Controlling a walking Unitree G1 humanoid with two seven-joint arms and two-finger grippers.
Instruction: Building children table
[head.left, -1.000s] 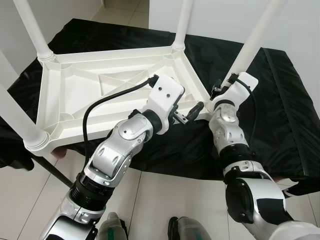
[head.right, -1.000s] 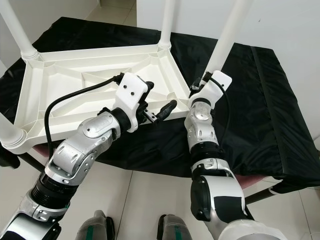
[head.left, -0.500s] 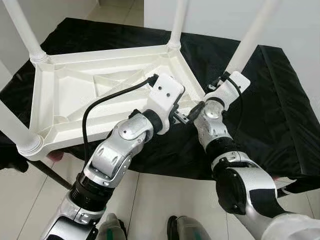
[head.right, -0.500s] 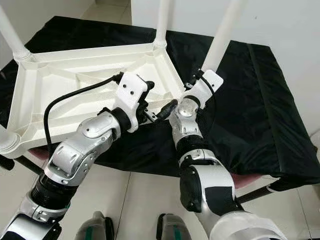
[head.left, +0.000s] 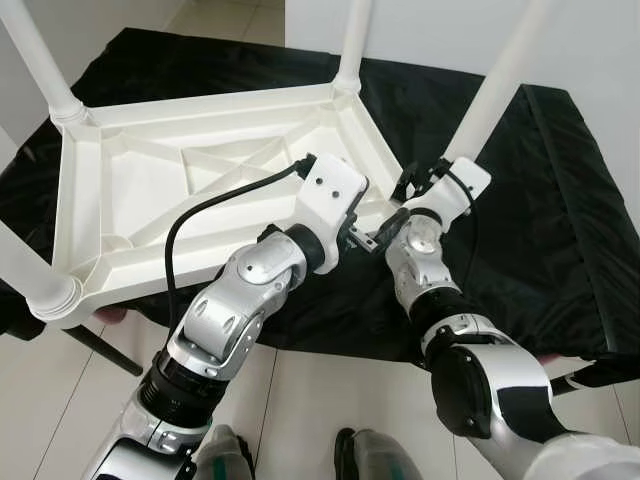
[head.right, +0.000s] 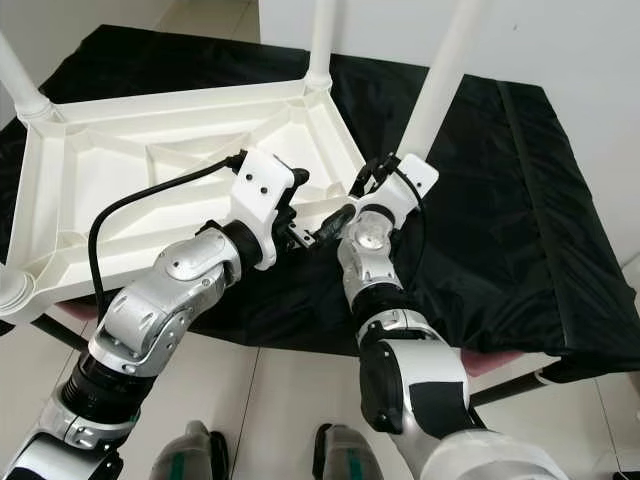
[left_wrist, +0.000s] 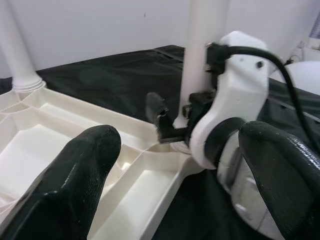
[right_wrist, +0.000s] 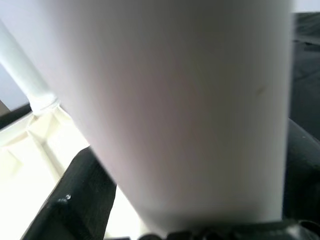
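Note:
A white plastic children's table (head.left: 150, 190) lies upside down on a black-covered work table (head.left: 560, 200), its legs pointing up. My right gripper (head.left: 408, 185) sits at the base of the near-right leg (head.left: 497, 80), at the table's corner. In the right wrist view that leg (right_wrist: 175, 110) stands between the black fingers (right_wrist: 75, 200), which are shut on it. My left gripper (head.left: 385, 228) hovers just in front of that corner, open and holding nothing. The left wrist view looks between its two fingers (left_wrist: 75, 185) at the corner and the right wrist (left_wrist: 230, 90).
Three more legs rise from the other corners: far left (head.left: 35, 50), far middle (head.left: 355, 40) and near left (head.left: 25, 260). The near-left corner overhangs the work table's front edge. A white wall stands behind, tiled floor (head.left: 320, 400) below, and my feet (head.left: 225, 455) are at the bottom.
My right wrist has shifted only slightly. The upturned table has turned a little, its near-left corner swinging out. The left gripper has held its place.

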